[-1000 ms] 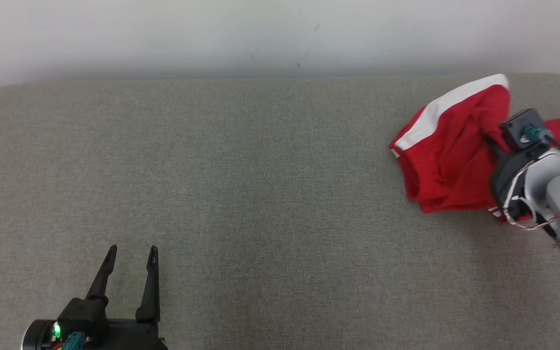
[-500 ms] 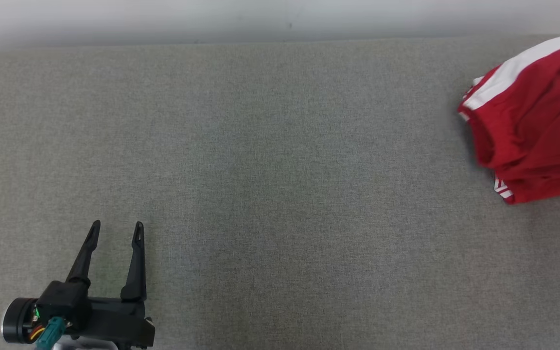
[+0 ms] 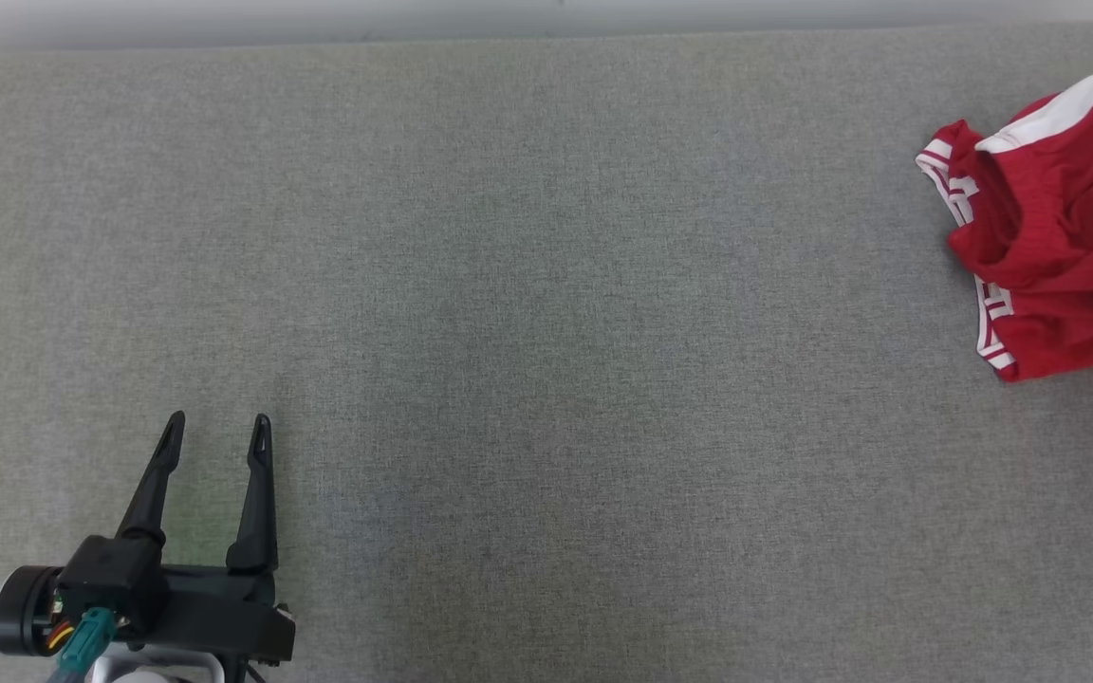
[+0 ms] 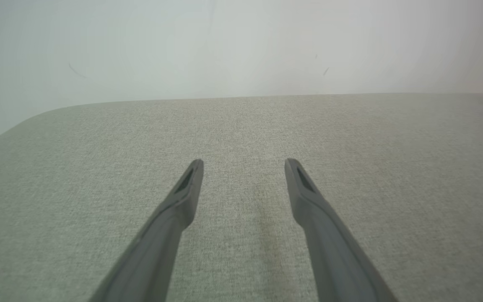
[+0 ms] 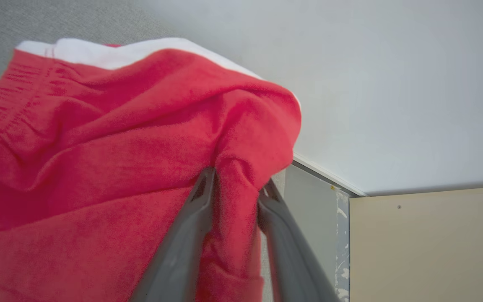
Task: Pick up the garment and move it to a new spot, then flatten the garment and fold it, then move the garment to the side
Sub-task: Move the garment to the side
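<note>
Fabric of the red, white-trimmed garment [image 3: 1059, 256] is pinched between the fingers of the right tool [image 5: 238, 178], and it lies bunched at the far right of the grey counter [image 3: 546, 285]. The left tool [image 3: 218, 418] is at the near left, fingers spread, well apart from it.

The grey table [image 3: 546, 285] wears a matt woven cloth with a fine, slightly rough weave. The red garment [image 3: 1068, 256] with white bands is soft knitted cloth, a little fuzzy, ribbed at the waistband. The left tool [image 3: 218, 418] has black fingers of smooth matt plastic; those of the right tool [image 5: 239, 176] look alike, dull grey. The pale wall [image 4: 241, 42] is smooth and matt.
</note>
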